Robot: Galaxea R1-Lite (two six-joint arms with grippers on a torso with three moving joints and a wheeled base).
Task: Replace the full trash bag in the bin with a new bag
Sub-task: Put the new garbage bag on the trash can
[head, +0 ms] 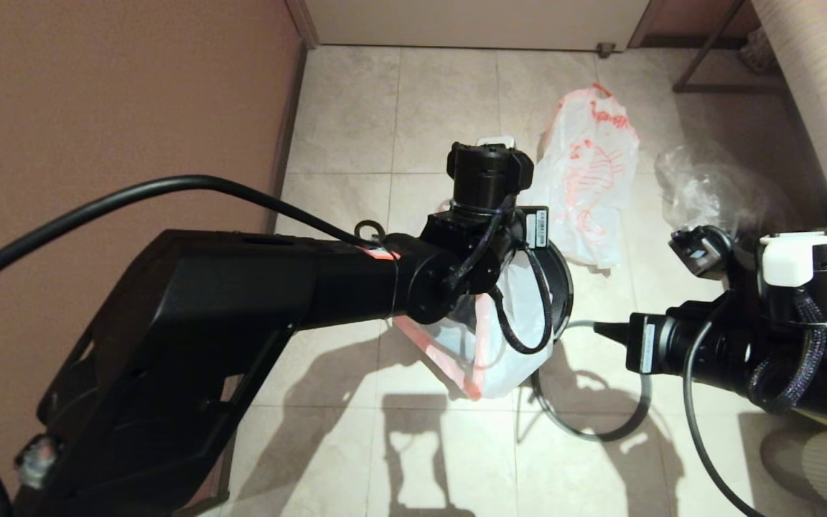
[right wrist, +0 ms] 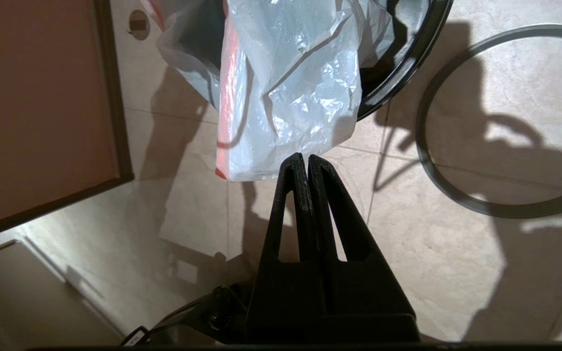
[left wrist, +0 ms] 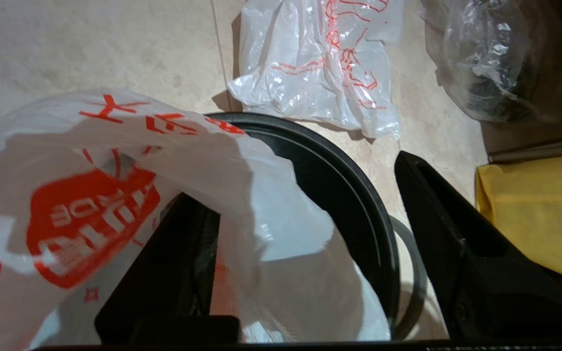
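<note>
New bag [left wrist: 115,204], red block characters, over bin [left wrist: 344,195]

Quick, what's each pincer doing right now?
Left pincer: open, over the bin, one finger under the new bag.
Right pincer: shut, holding nothing, beside the bag's hanging edge.

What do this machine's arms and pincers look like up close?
Both arms are bulky matte black with round joints, looping black cables and braided sleeving; small white barcode labels mark them. The left gripper and right gripper have long, tapering black triangular fingers.
</note>
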